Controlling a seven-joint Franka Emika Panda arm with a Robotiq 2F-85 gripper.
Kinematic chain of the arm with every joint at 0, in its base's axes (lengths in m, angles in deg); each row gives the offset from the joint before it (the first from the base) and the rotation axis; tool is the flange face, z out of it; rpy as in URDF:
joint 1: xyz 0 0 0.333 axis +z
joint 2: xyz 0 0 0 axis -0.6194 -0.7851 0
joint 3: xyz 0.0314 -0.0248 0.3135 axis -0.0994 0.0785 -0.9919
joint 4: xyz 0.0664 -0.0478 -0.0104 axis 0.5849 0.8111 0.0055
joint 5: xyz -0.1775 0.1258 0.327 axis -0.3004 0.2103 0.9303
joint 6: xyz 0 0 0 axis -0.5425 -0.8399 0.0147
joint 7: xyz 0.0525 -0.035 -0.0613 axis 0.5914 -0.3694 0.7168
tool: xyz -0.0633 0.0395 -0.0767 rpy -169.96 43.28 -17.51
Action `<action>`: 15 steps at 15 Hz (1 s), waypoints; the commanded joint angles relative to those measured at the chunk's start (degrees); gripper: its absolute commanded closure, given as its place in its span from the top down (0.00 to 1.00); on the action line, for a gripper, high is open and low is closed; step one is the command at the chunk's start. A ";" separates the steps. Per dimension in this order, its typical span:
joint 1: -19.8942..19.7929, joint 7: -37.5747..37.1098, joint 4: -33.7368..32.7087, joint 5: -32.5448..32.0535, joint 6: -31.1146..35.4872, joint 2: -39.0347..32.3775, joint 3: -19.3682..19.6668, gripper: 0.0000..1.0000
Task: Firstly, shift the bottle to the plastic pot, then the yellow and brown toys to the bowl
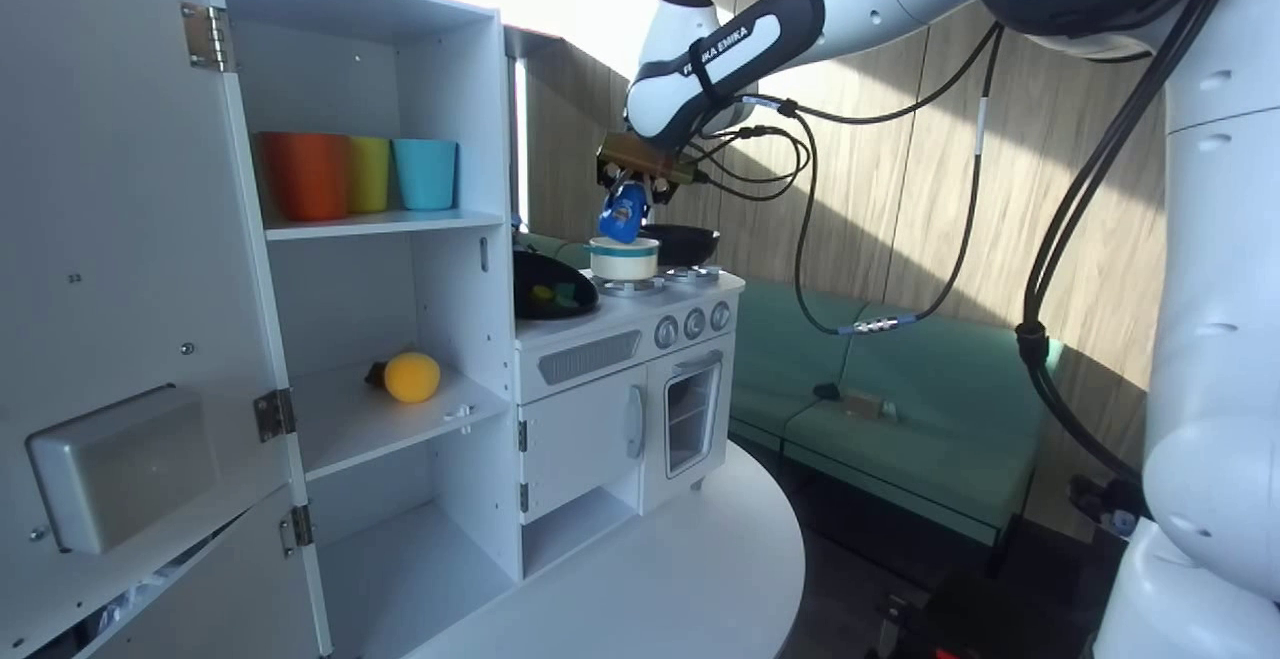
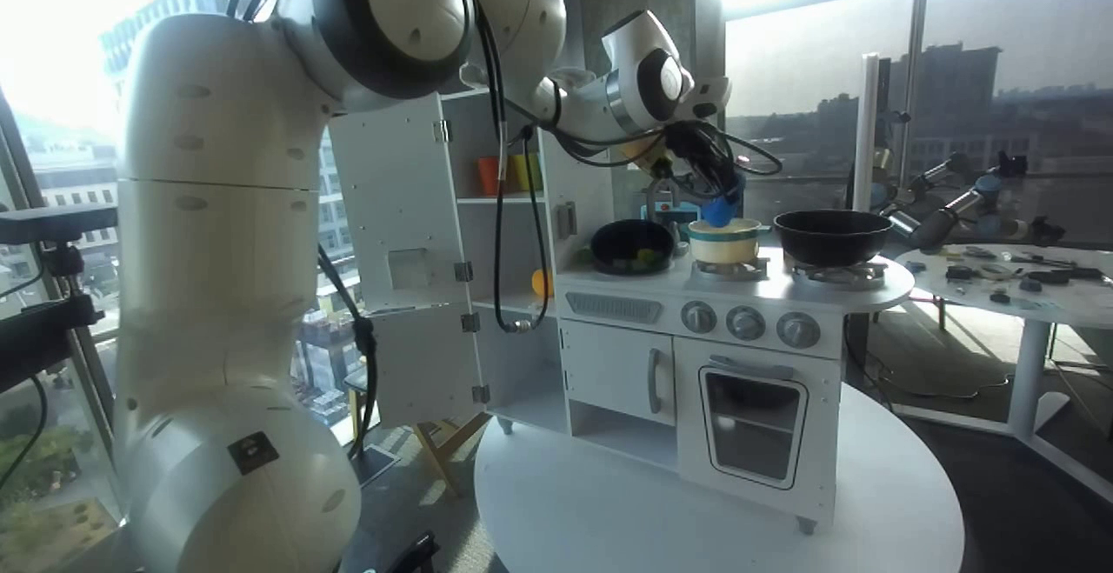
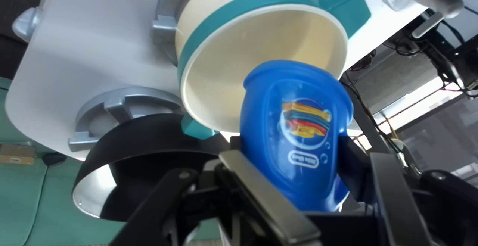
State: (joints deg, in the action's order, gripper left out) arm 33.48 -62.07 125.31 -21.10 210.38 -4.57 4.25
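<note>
Over the mouth of the cream toy pot [image 3: 224, 81], the blue plastic bottle [image 3: 298, 126] hangs tilted, clasped by the Robotiq gripper [image 3: 293, 150] with a finger at each side. In both exterior views its lower end comes down to about rim level; whether it dips inside I cannot tell, and the cap cannot be made out. The moulded shell looks hollow and stiff, so I would expect it to be light, hard to break, and rather slippery where the plastic shines. Holding it across the flanks seems sound, yet the body appears to narrow above the pads, so a slack squeeze might let it slide or swivel. The pot looks light too, and a knock could shift it on the burner [image 1: 630, 288]; a little lowering before release would be kinder. On the cupboard shelf [image 1: 345, 424] sits the yellow ball toy [image 1: 412, 378], with the dark brown lump [image 1: 376, 374] just beside it: the smooth ball will want a grip across its widest part, the lump a close pinch near the fingertips.
</note>
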 commanded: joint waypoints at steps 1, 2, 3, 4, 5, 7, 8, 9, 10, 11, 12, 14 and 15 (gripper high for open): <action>2.16 1.22 -0.20 1.20 -2.08 0.80 2.78 0.38; 2.32 1.18 -0.09 1.29 -2.11 0.78 3.10 0.38; 2.49 1.02 -0.10 1.16 -2.30 0.72 3.42 0.38; 2.57 1.23 -0.16 1.43 -2.46 0.49 3.55 0.38; 2.61 1.39 -0.13 1.64 -2.51 0.41 3.63 0.38; 2.77 1.08 -0.02 1.65 -2.55 0.26 3.84 0.69; 2.82 1.04 0.12 1.77 -2.44 0.30 3.87 0.88; 2.87 1.05 0.27 1.90 -2.34 0.37 3.87 0.95; 2.92 1.06 0.37 1.98 -2.28 0.44 3.87 0.99; 2.97 0.96 0.46 1.96 -2.27 0.52 3.89 1.00; 3.03 0.86 0.67 1.95 -2.15 0.73 3.89 1.00; 3.26 0.57 1.15 1.75 -2.04 1.46 3.88 1.00; 3.40 0.43 1.50 1.75 -2.11 1.98 3.82 1.00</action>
State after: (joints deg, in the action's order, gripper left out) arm 35.55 -62.08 125.81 -20.63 208.33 -4.54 7.05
